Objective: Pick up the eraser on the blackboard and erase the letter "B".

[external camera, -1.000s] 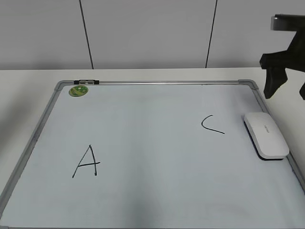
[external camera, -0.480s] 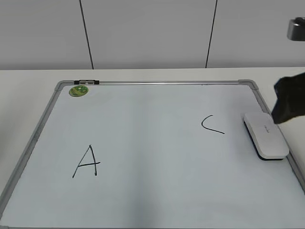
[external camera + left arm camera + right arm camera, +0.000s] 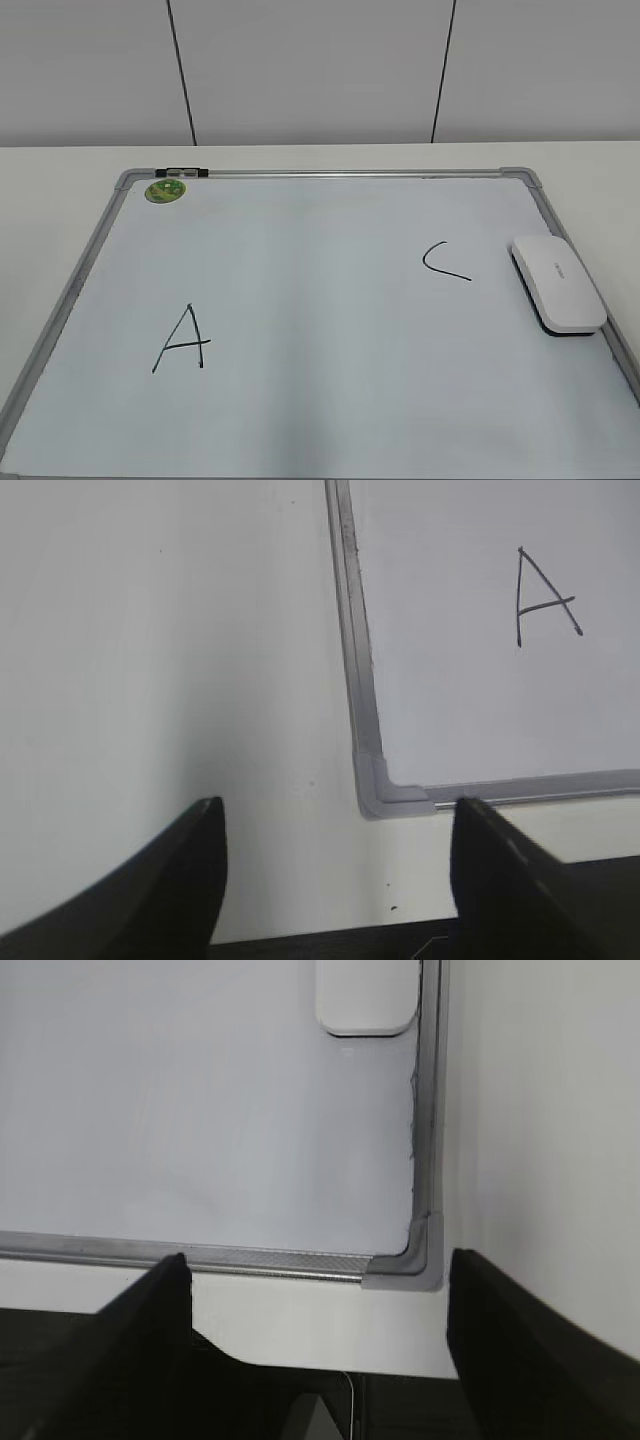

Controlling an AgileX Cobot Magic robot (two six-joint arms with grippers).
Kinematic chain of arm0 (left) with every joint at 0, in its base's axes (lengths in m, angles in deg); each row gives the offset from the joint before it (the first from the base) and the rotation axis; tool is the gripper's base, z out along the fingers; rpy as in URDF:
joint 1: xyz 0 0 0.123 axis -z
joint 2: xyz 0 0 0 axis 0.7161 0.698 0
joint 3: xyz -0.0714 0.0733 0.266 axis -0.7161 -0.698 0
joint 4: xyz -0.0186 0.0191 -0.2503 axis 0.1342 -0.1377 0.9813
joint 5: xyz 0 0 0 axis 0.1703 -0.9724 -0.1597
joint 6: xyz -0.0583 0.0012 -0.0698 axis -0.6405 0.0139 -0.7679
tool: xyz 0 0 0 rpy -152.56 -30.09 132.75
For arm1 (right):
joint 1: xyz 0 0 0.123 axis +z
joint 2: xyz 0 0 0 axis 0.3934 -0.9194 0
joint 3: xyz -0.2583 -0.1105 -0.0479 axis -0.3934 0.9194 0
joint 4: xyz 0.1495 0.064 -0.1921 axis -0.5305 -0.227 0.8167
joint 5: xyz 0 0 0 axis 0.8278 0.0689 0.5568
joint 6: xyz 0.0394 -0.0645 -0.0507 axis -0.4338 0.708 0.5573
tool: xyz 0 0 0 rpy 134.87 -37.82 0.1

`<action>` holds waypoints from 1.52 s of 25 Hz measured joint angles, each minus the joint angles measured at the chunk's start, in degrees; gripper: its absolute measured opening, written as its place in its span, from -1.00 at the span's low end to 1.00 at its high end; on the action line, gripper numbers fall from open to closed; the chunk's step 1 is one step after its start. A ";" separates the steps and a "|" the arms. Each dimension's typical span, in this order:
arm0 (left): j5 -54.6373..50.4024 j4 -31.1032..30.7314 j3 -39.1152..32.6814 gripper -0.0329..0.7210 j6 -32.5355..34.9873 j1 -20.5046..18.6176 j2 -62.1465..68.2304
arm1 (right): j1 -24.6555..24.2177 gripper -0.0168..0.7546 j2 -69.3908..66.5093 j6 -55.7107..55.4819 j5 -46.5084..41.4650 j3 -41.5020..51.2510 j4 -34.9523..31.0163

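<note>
Since one second ago my right arm has left the exterior view completely; it was hanging above the far right corner and now it is gone. From that view the eraser [image 3: 558, 283] lies on the blackboard [image 3: 320, 175] at its right edge, just beside the "C" [image 3: 445, 262], with the "A" [image 3: 182, 338] at the left and the green sticker [image 3: 165, 190] far left; I see no letter "B" anywhere. From my left wrist, my left fingers [image 3: 335, 880] are spread apart and empty above the near left corner. From my right wrist, my right fingers [image 3: 318, 1345] are also wide apart and empty, over the near right corner, the eraser ahead. I judge the erasing is done and I am retreating.
</note>
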 joint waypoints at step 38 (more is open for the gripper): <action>-0.48 -1.82 -6.56 0.45 -0.12 1.67 -14.73 | 0.00 0.57 37.26 0.07 -7.53 11.58 6.44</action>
